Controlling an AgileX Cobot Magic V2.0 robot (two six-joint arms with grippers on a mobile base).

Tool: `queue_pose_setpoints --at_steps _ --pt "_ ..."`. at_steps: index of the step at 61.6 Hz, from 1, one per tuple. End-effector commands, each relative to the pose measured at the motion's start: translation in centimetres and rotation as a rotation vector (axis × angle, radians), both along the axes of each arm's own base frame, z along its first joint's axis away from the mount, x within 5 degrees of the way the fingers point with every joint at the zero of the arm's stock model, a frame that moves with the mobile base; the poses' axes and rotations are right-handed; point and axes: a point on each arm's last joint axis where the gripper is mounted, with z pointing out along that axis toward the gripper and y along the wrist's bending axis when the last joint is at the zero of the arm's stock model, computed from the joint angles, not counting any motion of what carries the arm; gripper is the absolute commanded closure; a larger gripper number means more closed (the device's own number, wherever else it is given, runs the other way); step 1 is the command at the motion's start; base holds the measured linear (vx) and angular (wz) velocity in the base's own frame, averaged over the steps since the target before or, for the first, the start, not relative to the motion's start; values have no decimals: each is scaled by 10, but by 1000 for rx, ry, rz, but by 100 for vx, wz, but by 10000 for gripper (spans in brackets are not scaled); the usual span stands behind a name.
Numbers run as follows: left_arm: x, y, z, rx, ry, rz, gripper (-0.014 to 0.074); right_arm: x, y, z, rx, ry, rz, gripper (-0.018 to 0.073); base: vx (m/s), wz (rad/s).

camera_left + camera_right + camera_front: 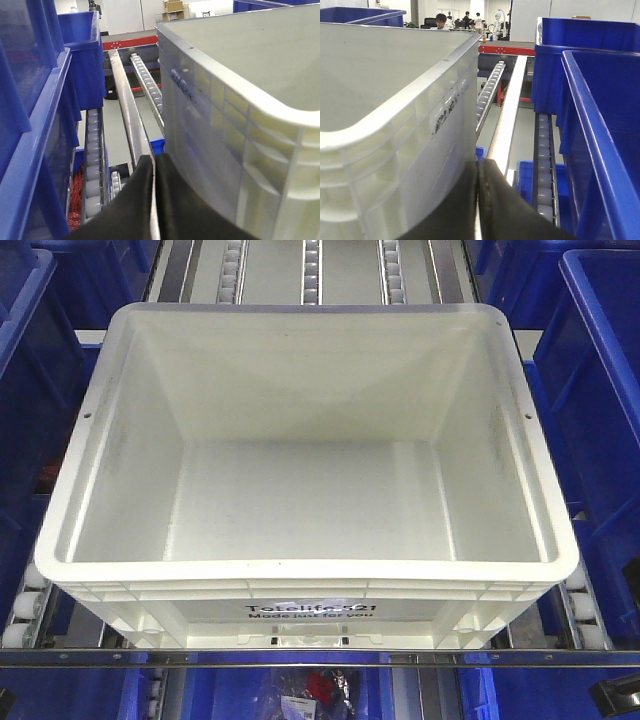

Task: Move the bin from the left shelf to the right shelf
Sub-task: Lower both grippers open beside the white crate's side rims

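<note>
The white bin (300,490) sits empty on the roller shelf, its black "Totelife 521" print on the near wall. In the left wrist view my left gripper (154,162) is shut and empty, its black fingers beside the bin's left outer wall (210,130). In the right wrist view my right gripper (478,167) is shut and empty, its fingers beside the bin's right outer wall (430,150). Both grippers partly show in the front view.
Blue bins flank the white bin on both sides (25,390) (600,390); they stand close beside each gripper (30,125) (600,125). Roller tracks (310,270) run back behind the bin. A metal shelf rail (320,655) crosses in front, with more blue bins below.
</note>
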Motion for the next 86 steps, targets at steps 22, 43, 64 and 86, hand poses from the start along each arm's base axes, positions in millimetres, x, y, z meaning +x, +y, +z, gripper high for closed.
queue_pose_setpoints --at_steps 22,43,64,86 --pt "-2 1 13 -30 -100 5 604 0 0 2 5 -74 -5 566 0 0" --pt "-2 1 13 -30 -100 5 604 0 0 2 5 -74 -5 566 0 0" --pt "-2 1 16 -34 -121 7 604 0 0 3 7 -81 -5 566 0 0" --pt "-5 4 33 -70 -291 29 604 -3 -1 18 28 -238 -11 566 0 0"
